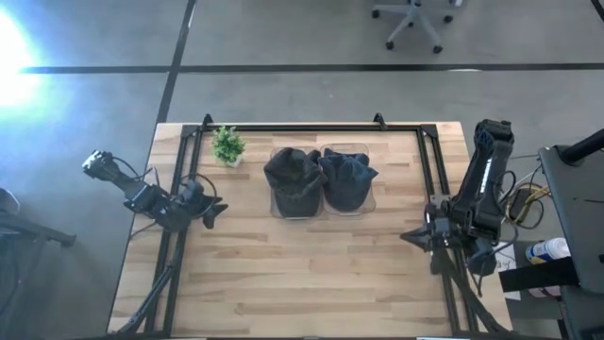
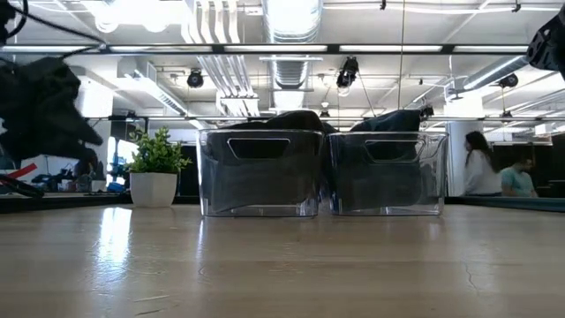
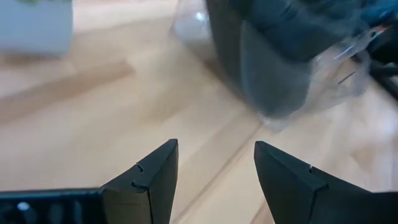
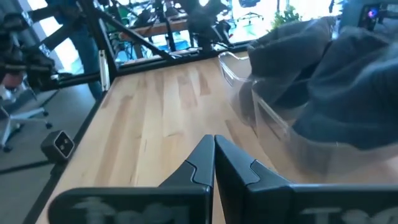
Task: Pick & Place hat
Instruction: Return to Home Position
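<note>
Two dark hats sit in two clear bins side by side at the table's far middle: one hat (image 1: 294, 176) in the left bin (image 2: 259, 173), the other hat (image 1: 347, 178) in the right bin (image 2: 387, 173). Both crowns rise above the bin rims. My left gripper (image 1: 215, 212) is open over the table's left side, short of the left bin (image 3: 292, 74). My right gripper (image 1: 411, 237) is shut at the table's right side, apart from the right bin (image 4: 292, 118).
A small potted plant (image 1: 227, 145) stands at the far left of the table, near the left bin. A black frame (image 1: 311, 127) runs along the far edge and down both sides. Bare wood (image 1: 311, 274) lies in front of the bins. People show in the room behind (image 2: 481, 165).
</note>
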Motion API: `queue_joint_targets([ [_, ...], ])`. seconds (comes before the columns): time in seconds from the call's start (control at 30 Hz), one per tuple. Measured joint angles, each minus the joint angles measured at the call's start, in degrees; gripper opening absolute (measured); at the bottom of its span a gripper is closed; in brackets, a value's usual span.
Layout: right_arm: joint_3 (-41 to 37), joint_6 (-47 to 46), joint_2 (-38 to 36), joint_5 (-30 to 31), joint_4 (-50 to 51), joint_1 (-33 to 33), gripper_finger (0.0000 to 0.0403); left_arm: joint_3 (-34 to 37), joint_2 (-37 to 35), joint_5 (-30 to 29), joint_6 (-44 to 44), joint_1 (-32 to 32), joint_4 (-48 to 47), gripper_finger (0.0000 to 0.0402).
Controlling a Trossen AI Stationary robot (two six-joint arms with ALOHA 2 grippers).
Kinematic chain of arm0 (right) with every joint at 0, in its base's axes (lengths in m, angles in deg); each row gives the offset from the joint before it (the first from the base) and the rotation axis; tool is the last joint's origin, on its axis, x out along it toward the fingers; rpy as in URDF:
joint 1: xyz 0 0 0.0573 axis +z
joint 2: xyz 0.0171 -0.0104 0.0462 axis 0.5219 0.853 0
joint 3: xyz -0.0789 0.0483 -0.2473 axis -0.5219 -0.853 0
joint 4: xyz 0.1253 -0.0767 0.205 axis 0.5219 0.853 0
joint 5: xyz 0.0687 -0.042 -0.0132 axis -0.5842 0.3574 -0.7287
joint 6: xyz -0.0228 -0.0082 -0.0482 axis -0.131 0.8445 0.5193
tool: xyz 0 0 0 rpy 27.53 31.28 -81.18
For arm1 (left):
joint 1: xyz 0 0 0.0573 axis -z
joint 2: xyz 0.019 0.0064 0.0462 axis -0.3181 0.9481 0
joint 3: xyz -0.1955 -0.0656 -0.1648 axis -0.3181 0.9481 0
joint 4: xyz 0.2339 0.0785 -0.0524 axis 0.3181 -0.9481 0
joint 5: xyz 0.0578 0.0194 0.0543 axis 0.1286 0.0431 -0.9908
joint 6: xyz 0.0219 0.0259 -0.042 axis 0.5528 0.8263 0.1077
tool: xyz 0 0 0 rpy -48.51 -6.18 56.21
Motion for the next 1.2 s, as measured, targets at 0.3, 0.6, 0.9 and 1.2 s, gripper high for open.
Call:
queue_joint_targets([
  [0.3, -8.86, -2.81, 0.04, 4.99, -9.66, -0.01, 0.0009, 1.10, -1.37, 2.84, -2.08, -0.05, -3.67, 0.0204],
  [0.6, -13.48, 0.85, 0.14, 5.37, -11.42, -0.04, 0.0009, 0.97, -0.63, 2.46, -0.74, -0.10, -3.85, 0.0204],
  [0.9, -16.80, 3.59, 0.12, -1.18, -11.45, -0.07, 0.0009, 0.70, -0.63, 3.00, -0.96, -0.09, -3.26, 0.0204],
  [1.2, -16.40, 5.80, 0.12, -1.57, -11.60, -0.07, 0.0009, 0.64, -0.63, 2.96, -1.02, -0.09, -2.82, 0.0204],
])
